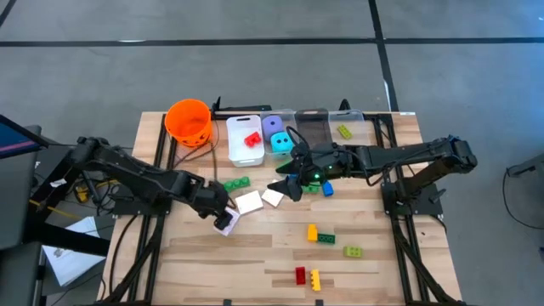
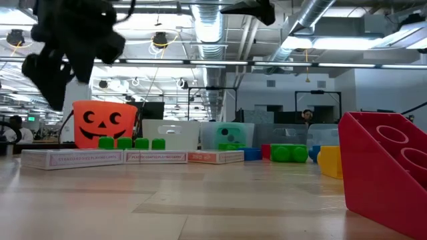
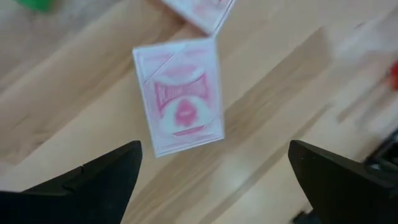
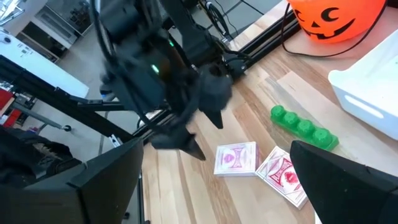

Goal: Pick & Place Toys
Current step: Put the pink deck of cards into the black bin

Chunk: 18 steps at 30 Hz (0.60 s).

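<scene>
Pale wooden planks formed the table [image 1: 255, 255] before us, smooth and lightly grained, with grey floor around it. Along the far edge we saw a round orange bucket [image 1: 188, 120] with a pumpkin face, a white bin holding a red brick, and a row of clear, boxy plastic bins [image 1: 245, 140] holding a purple die, a teal die and a yellow-green brick.

We found the left gripper [image 1: 223, 214] hovering over a flat red-and-white pack of cards, rectangular with an ornate printed back; its fingers stood wide apart and held nothing. Two more packs [image 1: 249, 201] lay just beside it, and a knobbed green brick [image 1: 237, 183] sat near them.

We saw the right gripper [image 1: 290, 186] above the middle of the table near the packs, its fingers also spread wide and empty. Glossy studded bricks lay scattered on the near half of the table: yellow and green ones [image 1: 320, 235], another green one [image 1: 352, 252], and a red and yellow pair [image 1: 308, 276].
</scene>
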{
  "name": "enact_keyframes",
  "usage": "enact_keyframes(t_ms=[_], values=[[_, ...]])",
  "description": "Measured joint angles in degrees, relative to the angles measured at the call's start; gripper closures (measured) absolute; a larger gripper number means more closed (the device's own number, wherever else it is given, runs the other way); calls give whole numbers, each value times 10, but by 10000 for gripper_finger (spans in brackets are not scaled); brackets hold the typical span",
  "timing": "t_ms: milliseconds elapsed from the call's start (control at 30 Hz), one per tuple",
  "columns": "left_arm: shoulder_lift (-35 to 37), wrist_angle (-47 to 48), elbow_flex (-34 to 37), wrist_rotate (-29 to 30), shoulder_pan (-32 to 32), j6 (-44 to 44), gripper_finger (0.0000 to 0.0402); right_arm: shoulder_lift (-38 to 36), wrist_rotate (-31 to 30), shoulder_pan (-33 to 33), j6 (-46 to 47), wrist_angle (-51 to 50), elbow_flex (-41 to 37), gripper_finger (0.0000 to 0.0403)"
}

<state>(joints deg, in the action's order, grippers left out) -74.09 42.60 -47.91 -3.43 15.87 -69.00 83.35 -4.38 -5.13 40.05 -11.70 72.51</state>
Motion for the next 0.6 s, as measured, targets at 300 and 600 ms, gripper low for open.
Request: enact_keyframes(t_ms=[300, 600], values=[[-92, -18, 0, -30, -16, 8, 5, 0, 3, -5, 0, -5, 0, 6], [-126, -41, 0, -26, -21, -7, 5, 0, 18, -5, 0, -39, 0, 6]])
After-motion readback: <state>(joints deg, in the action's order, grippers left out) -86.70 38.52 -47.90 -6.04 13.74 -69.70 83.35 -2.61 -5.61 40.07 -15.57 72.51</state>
